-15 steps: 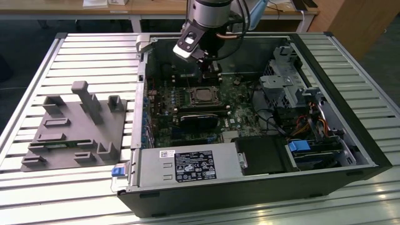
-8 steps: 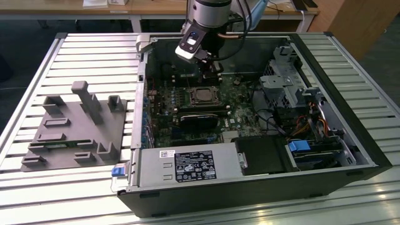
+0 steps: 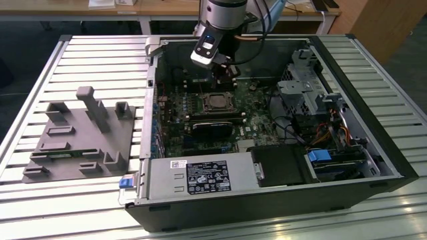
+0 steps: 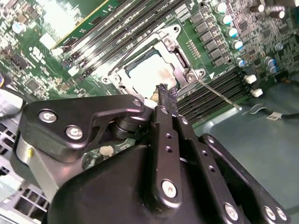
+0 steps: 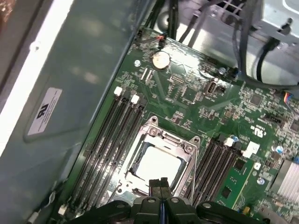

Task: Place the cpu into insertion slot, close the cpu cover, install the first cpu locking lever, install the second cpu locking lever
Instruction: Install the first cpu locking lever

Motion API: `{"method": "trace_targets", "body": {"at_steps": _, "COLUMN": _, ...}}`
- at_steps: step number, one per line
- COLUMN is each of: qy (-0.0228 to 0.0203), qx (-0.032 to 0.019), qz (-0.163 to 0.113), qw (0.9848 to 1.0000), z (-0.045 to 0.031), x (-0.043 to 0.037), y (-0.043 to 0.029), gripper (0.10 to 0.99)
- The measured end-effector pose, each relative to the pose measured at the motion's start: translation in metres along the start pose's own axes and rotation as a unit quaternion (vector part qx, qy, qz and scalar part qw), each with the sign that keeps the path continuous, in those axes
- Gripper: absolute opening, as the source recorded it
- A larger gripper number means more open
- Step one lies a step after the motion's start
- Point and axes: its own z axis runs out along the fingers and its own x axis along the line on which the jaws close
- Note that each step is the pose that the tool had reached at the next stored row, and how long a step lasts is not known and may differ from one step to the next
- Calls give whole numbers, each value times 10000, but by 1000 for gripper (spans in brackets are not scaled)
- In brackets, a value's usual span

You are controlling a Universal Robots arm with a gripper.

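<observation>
First wrist view: cpu (image 5: pixel 156 164) is seated in the insertion slot (image 5: pixel 132 169), mid-motherboard (image 5: pixel 187 93) between the two banks of memory slots (image 5: pixel 105 140). cpu cover (image 5: pixel 174 138) looks down, framing the chip. Gripper (image 5: pixel 161 183) hangs just above the slot's edge with its fingers pressed together, gripping nothing (reads as one narrow pusher tip, not a pinch). Second wrist view: a thin locking lever (image 4: pixel 218 95) sticks out from the cover's corner across the memory slots, so I'd judge it unlatched. The closed tip is close beside it, which probably explains the pose.
</observation>
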Motion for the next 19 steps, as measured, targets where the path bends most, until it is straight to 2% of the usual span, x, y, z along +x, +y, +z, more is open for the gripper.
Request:
{"method": "trace_targets", "body": {"at_steps": 9, "qy": -3, "qx": 1, "qz": -514, "qw": 9987, "z": 0, "x": 0, "y": 0, "gripper": 106}}
{"method": "trace_targets", "body": {"at_steps": 19, "qy": -5, "qx": 1, "qz": -983, "qw": 9952, "z": 0, "x": 0, "y": 0, "gripper": 106}}
